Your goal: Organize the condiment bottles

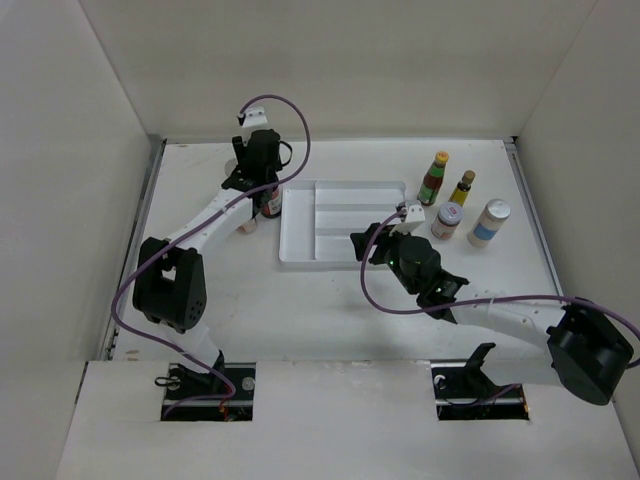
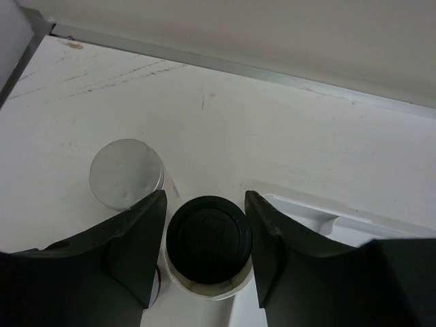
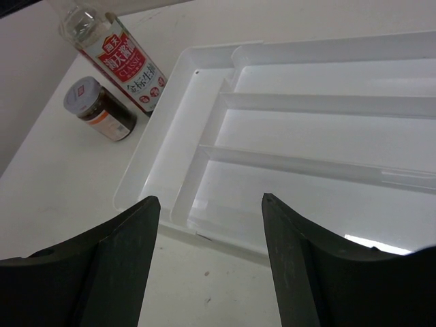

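My left gripper (image 1: 259, 157) is at the back left, lowered over a black-capped, red-labelled bottle (image 1: 272, 206). In the left wrist view both fingers press against the sides of its black cap (image 2: 209, 238), so the left gripper (image 2: 206, 197) is shut on it. A silver-lidded jar (image 2: 126, 172) stands just left of it. A white-lidded jar of dark sauce (image 3: 102, 109) stands beside the red-labelled bottle (image 3: 122, 65). My right gripper (image 1: 363, 243) hangs open and empty at the tray's near right edge. Four more bottles stand at the back right: green (image 1: 434, 178), amber (image 1: 462, 187), a jar (image 1: 447, 221), a white-lidded shaker (image 1: 489, 222).
The white divided tray (image 1: 335, 245) lies mid-table between the two groups of bottles; its long compartments (image 3: 320, 143) hold nothing. White walls close the table in at the back and both sides. The purple cables loop above both arms.
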